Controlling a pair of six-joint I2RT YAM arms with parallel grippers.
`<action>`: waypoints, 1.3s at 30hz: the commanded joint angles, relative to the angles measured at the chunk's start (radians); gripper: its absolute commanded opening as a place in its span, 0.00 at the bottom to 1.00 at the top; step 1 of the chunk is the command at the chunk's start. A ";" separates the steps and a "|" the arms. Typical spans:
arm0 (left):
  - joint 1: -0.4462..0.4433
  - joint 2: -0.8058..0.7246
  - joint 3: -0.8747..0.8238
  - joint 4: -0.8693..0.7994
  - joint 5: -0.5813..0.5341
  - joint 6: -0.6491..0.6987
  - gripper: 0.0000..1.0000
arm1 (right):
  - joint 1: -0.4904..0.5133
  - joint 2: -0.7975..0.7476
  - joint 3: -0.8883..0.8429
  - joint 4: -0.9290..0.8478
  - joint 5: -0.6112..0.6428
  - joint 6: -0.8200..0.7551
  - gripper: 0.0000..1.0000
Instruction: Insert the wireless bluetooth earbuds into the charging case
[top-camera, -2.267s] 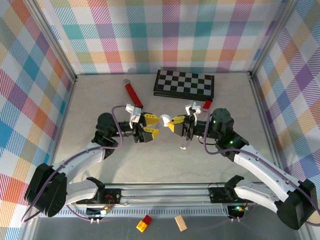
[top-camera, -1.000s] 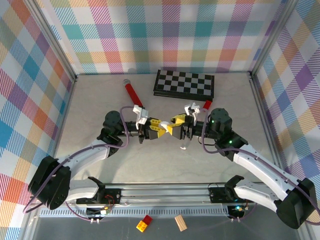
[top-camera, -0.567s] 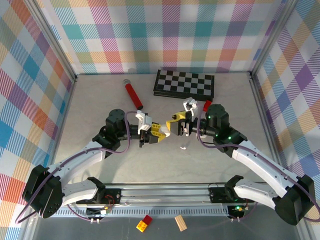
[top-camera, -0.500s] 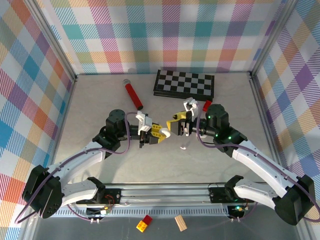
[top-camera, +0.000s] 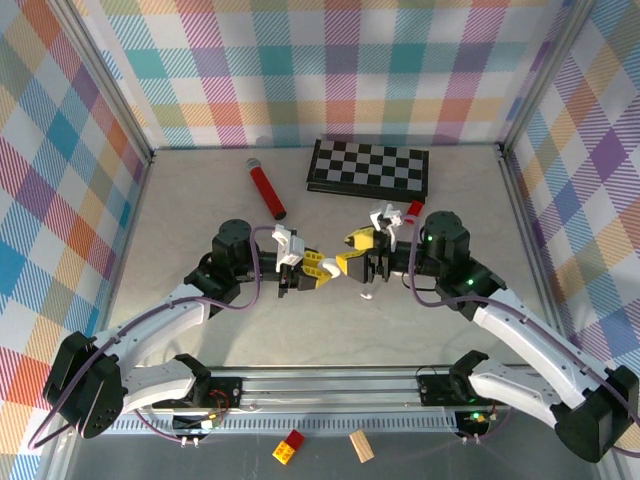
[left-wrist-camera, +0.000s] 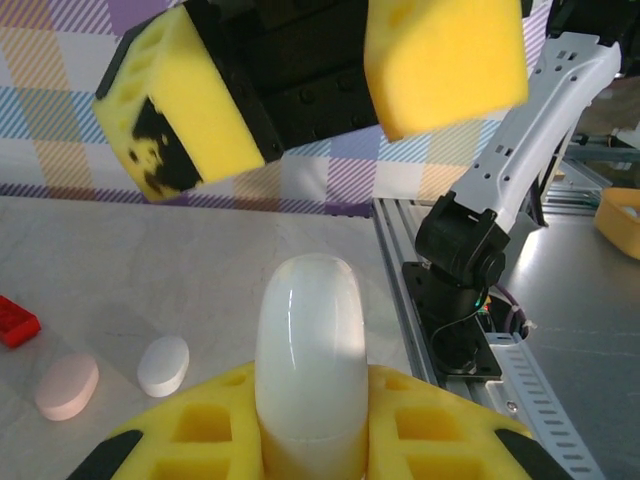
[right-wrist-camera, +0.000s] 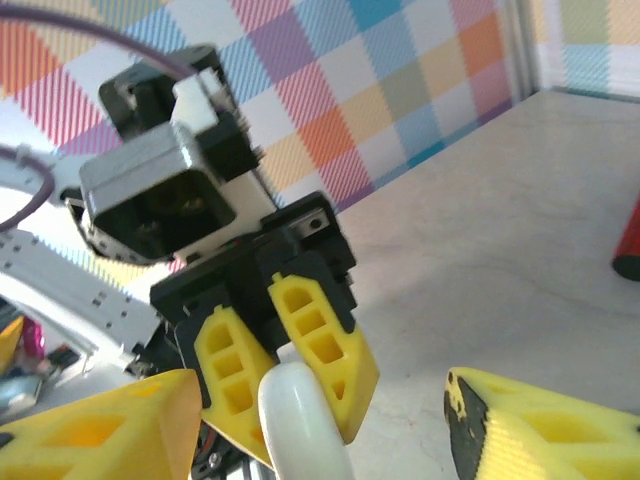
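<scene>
The charging case (left-wrist-camera: 308, 350) has passed to the left gripper (top-camera: 324, 268), which is clamped around it. The right gripper (top-camera: 353, 253) gapes, likely freed for picking.

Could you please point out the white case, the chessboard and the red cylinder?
white case (left-wrist-camera: 308, 370), left wrist view, its glossy front.
chessboard (top-camera: 369, 168), top view, board centre.
red cylinder (top-camera: 268, 192), top view, mid-body.

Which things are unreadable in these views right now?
- White case: lower half hidden by the left gripper in the left wrist view; lid seam not discernible.
- Red block: cut off by that view's left edge.
- Small white piece, top view: too small to identify.
</scene>
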 joint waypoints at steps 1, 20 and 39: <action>-0.006 -0.004 0.043 -0.011 0.048 -0.017 0.16 | 0.014 0.032 0.011 -0.022 -0.123 -0.064 0.61; -0.006 0.013 0.075 -0.087 0.075 -0.056 0.17 | 0.045 0.057 0.042 -0.047 -0.071 -0.136 0.48; -0.006 0.010 0.030 0.093 0.030 -0.188 0.39 | 0.044 0.039 0.028 -0.011 -0.063 -0.128 0.13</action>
